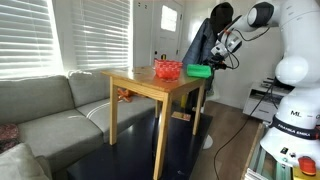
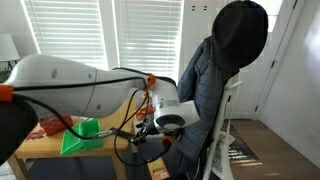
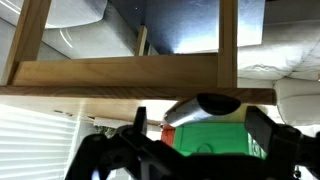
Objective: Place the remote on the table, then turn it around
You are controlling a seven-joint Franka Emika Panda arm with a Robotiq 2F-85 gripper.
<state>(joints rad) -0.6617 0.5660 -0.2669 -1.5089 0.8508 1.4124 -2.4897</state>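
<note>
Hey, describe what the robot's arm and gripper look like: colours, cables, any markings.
The arm is glossy white with rounded links and dark joint seams; dark lettering marks its base. In an exterior view an orange band rings its wrist end and black cables trail beside it. The gripper is matte black, with chunky black fingers.

The white seven-joint robot arm [image 1: 292, 62] rose at 3 o'clock in an exterior view, its elbow high, and stretched toward 9 o'clock. Its black two-finger gripper [image 3: 196, 138] entered the wrist view from 6 o'clock, jaws spread wide apart.
</note>
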